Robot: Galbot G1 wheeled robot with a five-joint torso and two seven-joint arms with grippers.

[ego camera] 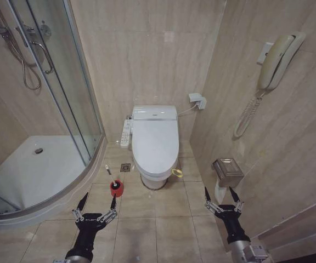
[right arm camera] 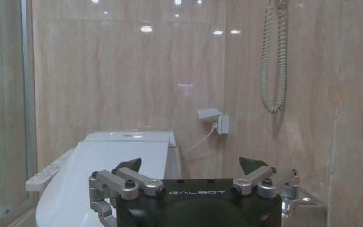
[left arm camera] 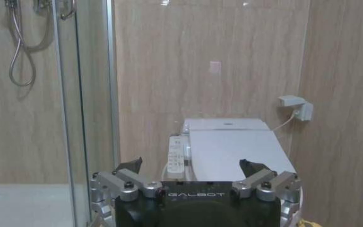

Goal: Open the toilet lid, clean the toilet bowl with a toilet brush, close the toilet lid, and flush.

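Head view: the glossy white oval plastic toilet lid [ego camera: 154,139] lies shut over the white ceramic toilet bowl [ego camera: 157,179] at frame centre, a white button panel [ego camera: 125,133] on its left. The thin white-handled toilet brush [ego camera: 109,171] stands in its round red cup holder [ego camera: 117,188] lower left of the bowl. At bottom, the left gripper [ego camera: 97,203] and right gripper [ego camera: 220,195] hang spread and empty.

Left wrist view: the left gripper [left arm camera: 191,165], jaws released, frames the lid [left arm camera: 239,150].

Right wrist view: the right gripper [right arm camera: 190,164], jaws released, sits low with the lid [right arm camera: 106,177] at lower left.
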